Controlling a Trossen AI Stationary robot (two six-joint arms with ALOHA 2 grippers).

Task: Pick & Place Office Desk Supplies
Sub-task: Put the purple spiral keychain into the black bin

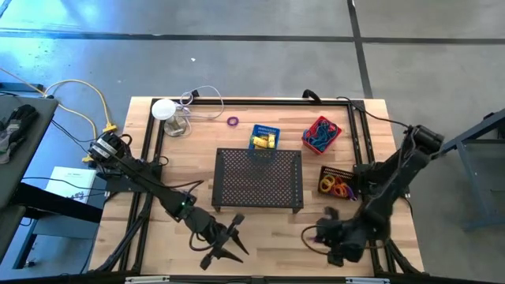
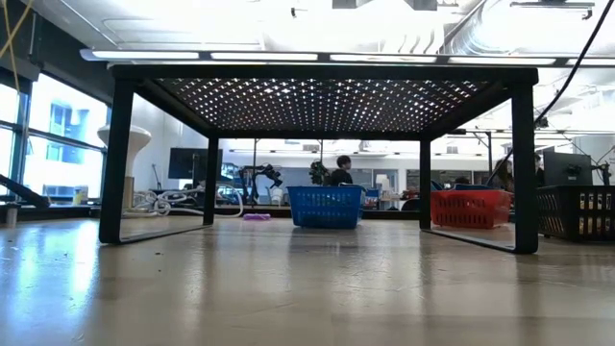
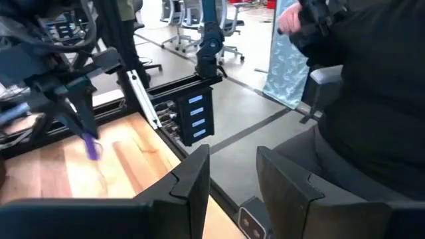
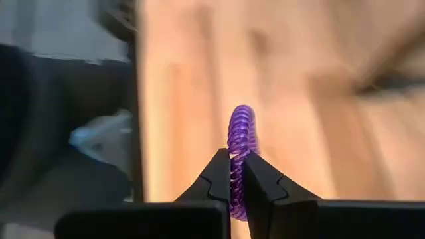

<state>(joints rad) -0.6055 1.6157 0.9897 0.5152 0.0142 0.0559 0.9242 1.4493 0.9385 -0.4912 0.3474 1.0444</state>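
My right gripper (image 4: 237,178) is over the table's near right part (image 1: 327,225), shut on a purple coiled ring (image 4: 240,136). The left wrist view shows that ring (image 3: 90,146) from afar. My left gripper (image 3: 232,189) is open at the near edge (image 1: 235,238), touching nothing. A second purple ring (image 1: 233,121) lies on the far part of the table. Yellow packets sit in a blue basket (image 1: 264,138), blue bands in a red basket (image 1: 321,134), and orange and yellow rings in a black basket (image 1: 338,183). My right gripper pinches the purple coiled ring by a stretch of its coil (image 4: 238,159) between the two fingertips. The ring stands edge-on between them and reaches out past their ends. In the left wrist view it hangs below the fingers, clear of the wood.
A large black mesh tray (image 1: 259,180) stands on legs in the table's middle. In the low view it frames the baskets (image 2: 326,206) behind it. A white round-topped object (image 1: 164,110) with a cable sits at the far left. A seated person (image 3: 372,113) is just beyond the near edge.
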